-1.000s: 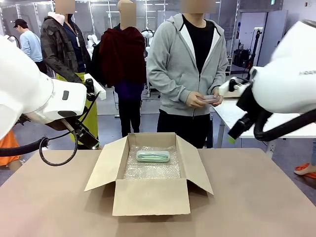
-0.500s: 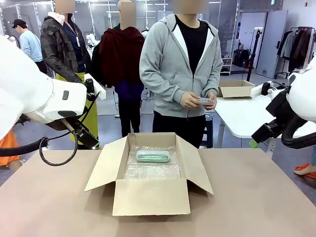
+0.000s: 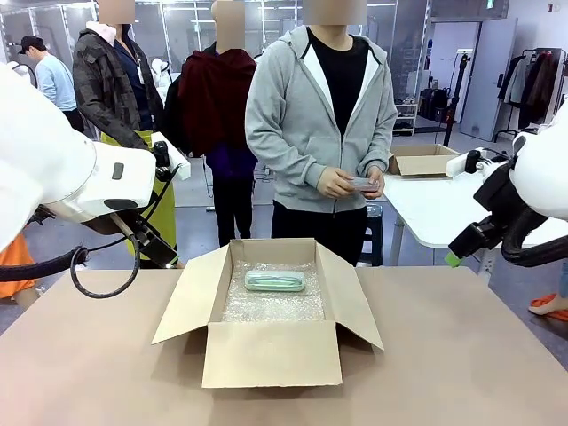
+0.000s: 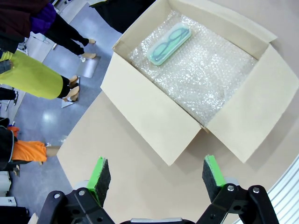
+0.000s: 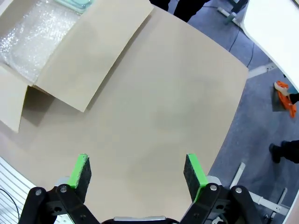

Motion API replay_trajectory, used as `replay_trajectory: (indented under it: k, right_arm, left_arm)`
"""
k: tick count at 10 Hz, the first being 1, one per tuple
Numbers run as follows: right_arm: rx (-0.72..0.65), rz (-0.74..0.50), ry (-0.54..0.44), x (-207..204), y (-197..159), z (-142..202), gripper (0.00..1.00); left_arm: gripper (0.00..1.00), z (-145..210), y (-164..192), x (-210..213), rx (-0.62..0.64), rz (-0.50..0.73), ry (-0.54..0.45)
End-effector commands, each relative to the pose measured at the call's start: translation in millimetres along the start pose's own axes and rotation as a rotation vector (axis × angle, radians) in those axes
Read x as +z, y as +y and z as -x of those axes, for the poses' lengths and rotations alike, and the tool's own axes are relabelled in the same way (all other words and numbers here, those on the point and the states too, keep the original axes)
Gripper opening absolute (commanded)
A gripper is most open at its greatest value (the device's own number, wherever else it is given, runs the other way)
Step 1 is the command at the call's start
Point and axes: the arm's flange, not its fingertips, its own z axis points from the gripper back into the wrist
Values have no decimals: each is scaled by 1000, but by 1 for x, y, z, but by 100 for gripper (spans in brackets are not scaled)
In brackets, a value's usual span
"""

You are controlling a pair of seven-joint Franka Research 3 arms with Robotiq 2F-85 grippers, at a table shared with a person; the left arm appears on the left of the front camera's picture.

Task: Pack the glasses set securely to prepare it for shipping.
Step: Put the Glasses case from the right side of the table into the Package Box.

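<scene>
1. Clear pink-tinted case, largely covered by the person's hands; too small for detail.
2. Mint-green case, cut off by the right wrist view's top edge.
3. Cardboard box, cropped at that view's left and top edges.

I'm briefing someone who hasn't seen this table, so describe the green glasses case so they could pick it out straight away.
On the brown table stands an open cardboard box lined with bubble wrap. The mint-green case lies on that wrap near the box's far wall. It is oblong, rounded and pale green, unlike the clear case in the person's hands.
</scene>
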Motion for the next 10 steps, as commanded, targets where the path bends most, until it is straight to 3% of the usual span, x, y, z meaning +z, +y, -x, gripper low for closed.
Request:
replay_trajectory:
  k: [1,10]
  right_arm:
    - [0,-1,7,2,-1,-3,100]
    - [0,-1,7,2,-1,-3,100]
  left_arm:
    - [100,1,1,1,-18,-4,-1]
    - [100,1,1,1,-18,-4,-1]
